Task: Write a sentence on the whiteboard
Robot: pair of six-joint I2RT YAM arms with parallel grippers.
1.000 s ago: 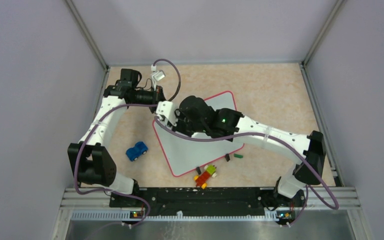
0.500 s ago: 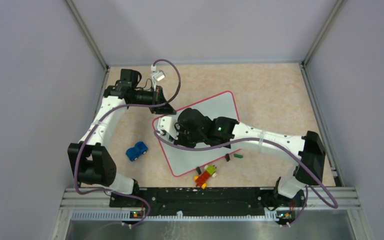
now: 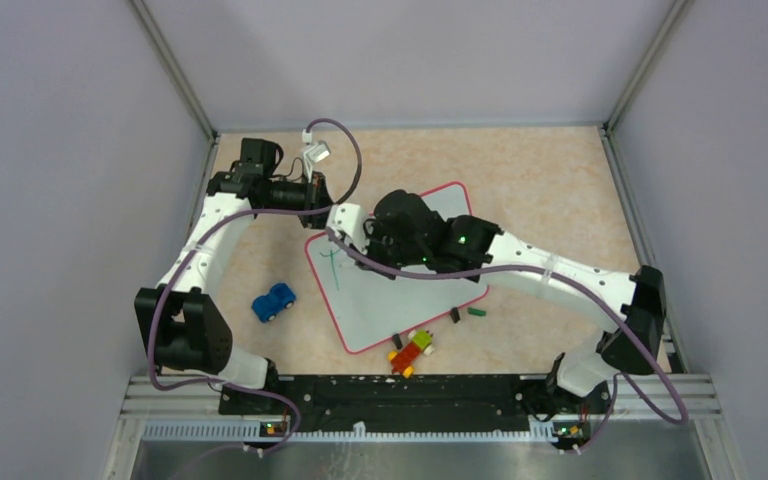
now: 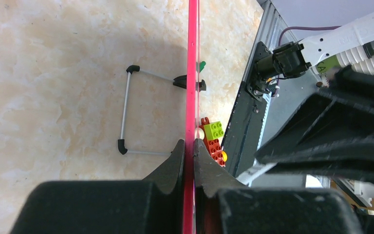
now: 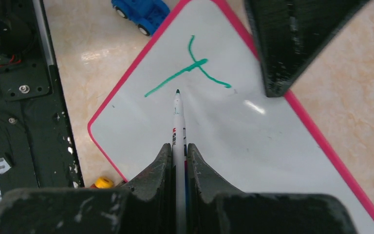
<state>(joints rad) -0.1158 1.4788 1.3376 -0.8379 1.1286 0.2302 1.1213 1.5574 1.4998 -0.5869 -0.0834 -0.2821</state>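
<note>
The whiteboard (image 3: 400,305) lies tilted on the table, white with a red-pink rim (image 4: 193,73). My left gripper (image 4: 189,142) is shut on that rim at the board's far left corner (image 3: 320,208). My right gripper (image 5: 177,146) is shut on a white marker (image 5: 177,119) whose green tip points at the board (image 5: 253,146) close beside the lettering. Of the sentence, only a green "T" (image 5: 191,68) shows, near the board's left corner (image 3: 335,265). From above, the right gripper (image 3: 345,225) hangs over that corner.
A blue toy car (image 3: 274,301) sits left of the board. Stacked toy bricks (image 3: 412,350), a small black piece (image 3: 454,314) and a green cap (image 3: 476,312) lie by its near edge. A wire stand (image 4: 126,112) shows under the board. Walls enclose the table.
The right arm dipped toward the near-left over the board's corner, then drew back toward the far side. The green "T" now shows uncovered. The left arm has stayed put.
</note>
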